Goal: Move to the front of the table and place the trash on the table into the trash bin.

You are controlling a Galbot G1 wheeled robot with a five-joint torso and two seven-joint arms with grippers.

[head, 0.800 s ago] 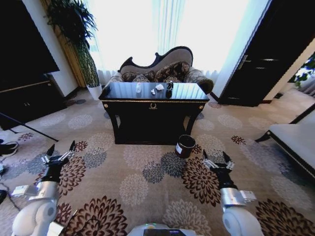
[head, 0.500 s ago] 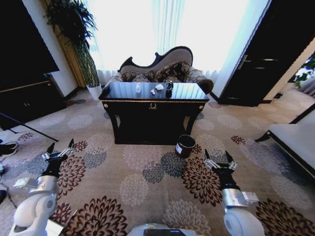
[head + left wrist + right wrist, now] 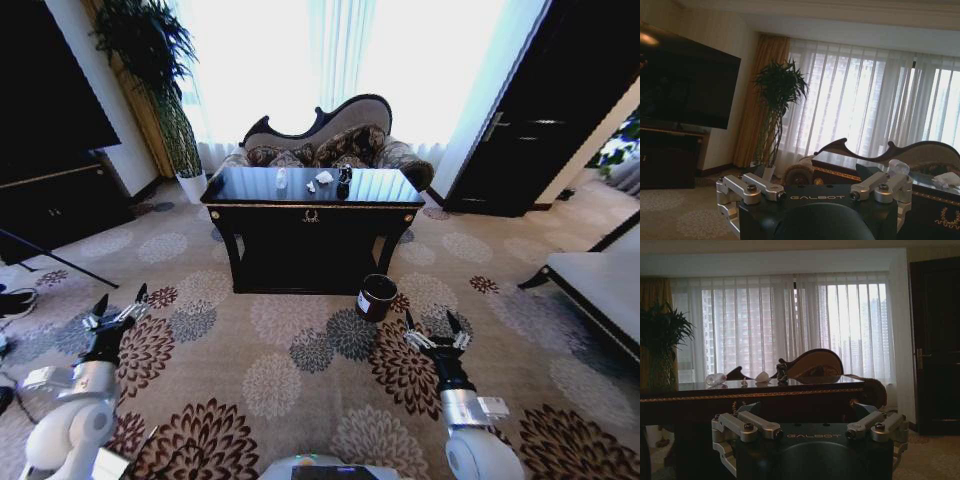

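Trash [image 3: 322, 179] lies on the table [image 3: 312, 200], well ahead of both grippers; left gripper [image 3: 115, 313] and right gripper [image 3: 433, 333] are spread wide, empty. Trash bin [image 3: 377, 297] stands nearer the right gripper.

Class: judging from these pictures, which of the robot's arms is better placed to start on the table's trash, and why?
Probably right, narrowly. The right gripper hovers open near the trash bin; the left gripper hangs open farther out. The trash on the table is beyond both.

A glossy black wooden surface [image 3: 300, 187] with gold trim is seen; behind the trash bin [image 3: 376, 297], patterned carpet [image 3: 270, 380] looks matt.
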